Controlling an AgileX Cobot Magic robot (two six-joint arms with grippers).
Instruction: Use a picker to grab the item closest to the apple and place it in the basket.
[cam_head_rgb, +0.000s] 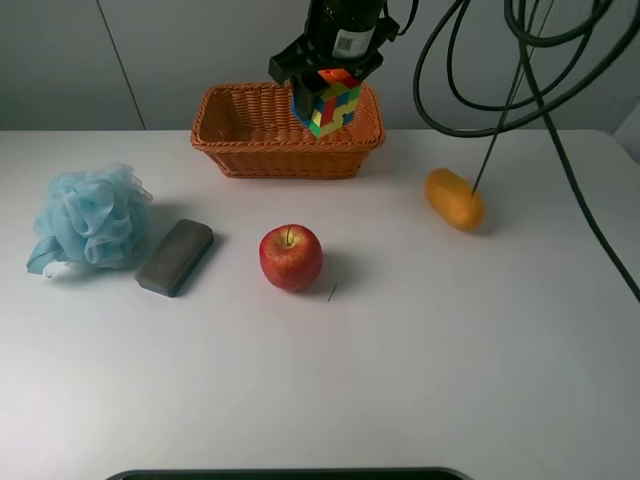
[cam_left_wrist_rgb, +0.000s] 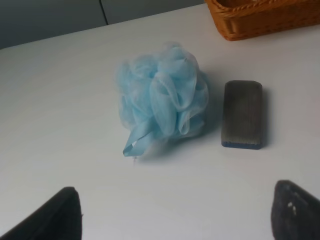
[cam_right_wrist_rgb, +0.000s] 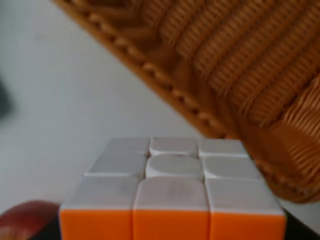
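Note:
My right gripper (cam_head_rgb: 327, 80) is shut on a multicoloured puzzle cube (cam_head_rgb: 327, 103) and holds it in the air over the right part of the wicker basket (cam_head_rgb: 285, 160). In the right wrist view the cube's white and orange faces (cam_right_wrist_rgb: 172, 185) fill the lower part, with the basket's rim (cam_right_wrist_rgb: 240, 65) beyond and a bit of the apple (cam_right_wrist_rgb: 25, 217) at the edge. The red apple (cam_head_rgb: 291, 257) stands on the white table in front of the basket. My left gripper (cam_left_wrist_rgb: 175, 220) is open and empty, well above the table's left side.
A blue bath pouf (cam_head_rgb: 90, 215) (cam_left_wrist_rgb: 162, 100) and a grey block (cam_head_rgb: 175, 256) (cam_left_wrist_rgb: 242, 114) lie left of the apple. An orange oval object (cam_head_rgb: 454, 198) lies at the right. Black cables (cam_head_rgb: 530, 90) hang over the back right.

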